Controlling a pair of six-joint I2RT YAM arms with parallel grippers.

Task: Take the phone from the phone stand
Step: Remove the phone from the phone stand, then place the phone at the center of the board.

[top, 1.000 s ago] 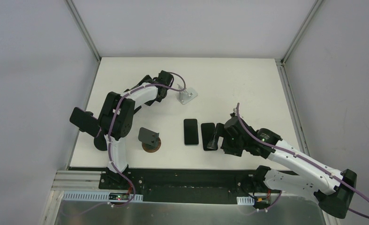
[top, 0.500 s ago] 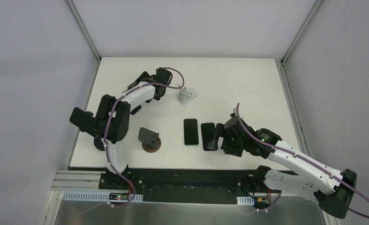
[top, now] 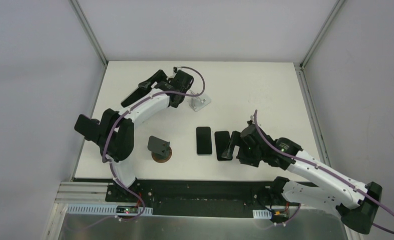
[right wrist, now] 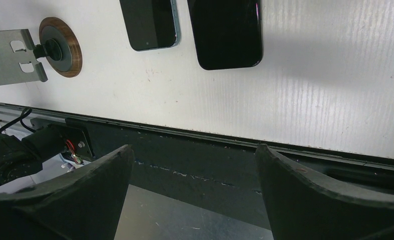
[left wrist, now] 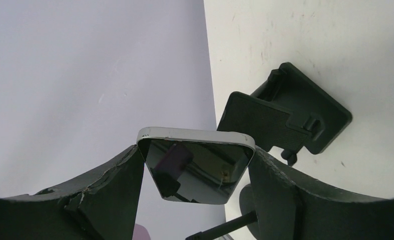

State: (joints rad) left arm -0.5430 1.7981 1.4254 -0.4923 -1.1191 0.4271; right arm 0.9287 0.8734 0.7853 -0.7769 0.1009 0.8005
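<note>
**Top external.** Over the last second the left arm swings its wrist up and outward, toward the far edge of the desk (top: 255,85). The left claw (top: 143,87) rides higher than it did a second ago. The right arm shows no change, and the right claw (top: 228,148) hovers just over one of two loose phones (top: 204,140) lying flat. A white stand (top: 200,101) sits just behind the left wrist. A round-based stand (top: 159,148) is well to the near side of the left claw. Neither carries anything. The dark claw and its load cannot be told apart here.

**Left wrist.** The left claw is pinched on the phone (left wrist: 197,175), one finger against each side edge. The black stand (left wrist: 285,117) rests on the desk beyond the fingertips, apart from the phone, with its cradle bare. Judgement: the phone is off the stand and the removal proper is done. Only setting it down seems left.

**Right wrist.** The right claw is spread wide with nothing between its fingers. The two loose phones lie ahead of it.
</note>
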